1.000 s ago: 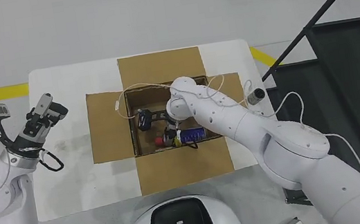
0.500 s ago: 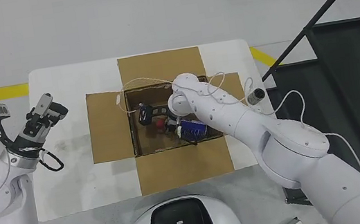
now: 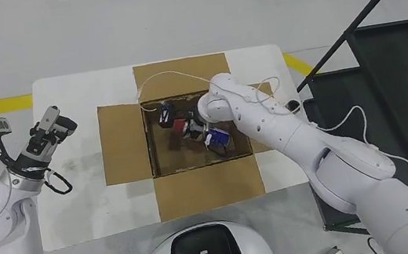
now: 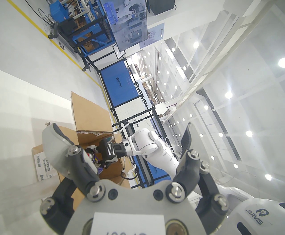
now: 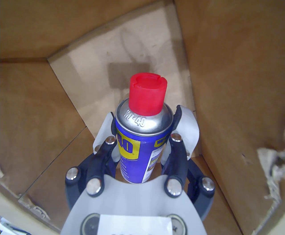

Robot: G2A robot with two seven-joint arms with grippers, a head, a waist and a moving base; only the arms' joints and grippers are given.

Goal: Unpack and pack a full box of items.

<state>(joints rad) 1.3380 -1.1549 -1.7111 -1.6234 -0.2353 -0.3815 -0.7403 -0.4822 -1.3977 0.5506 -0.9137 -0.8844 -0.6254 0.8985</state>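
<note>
**Off the near wall and swung onto a diagonal**

Pinched lengthwise in the right gripper [image 5: 144, 124], with a pad pressed to either side of the spray can [image 5: 133, 153] just under its red cap [image 5: 148, 95]. No gap visible in that grip. Held inside the cardboard box [image 3: 123, 143], over bare cardboard floor, cap pointing away from the wrist.

Seen a second ago lying along the box's near wall, cap toward the left wall. Half a second later, drawn a little away from that wall, cap end leading. Now stretched across the middle of the box on a diagonal, base toward the near right corner and cap toward the far left corner. Probably raised as well, though hard to confirm from above.

Reads as the unpacking half of the job: picked up, pulled free of the wall it lay against, not yet clear of the rim. Left to do, on that reading: raise above the walls and flaps, carry to a bare part of the table [image 3: 79, 193], set down. Worth minding the long reach of a can held end-on, likely to catch a wall or flap on the way out unless brought up high first.

No change for the left gripper [image 4: 120, 129]: parked at the table's left edge, spread wide, holding nothing.
</note>
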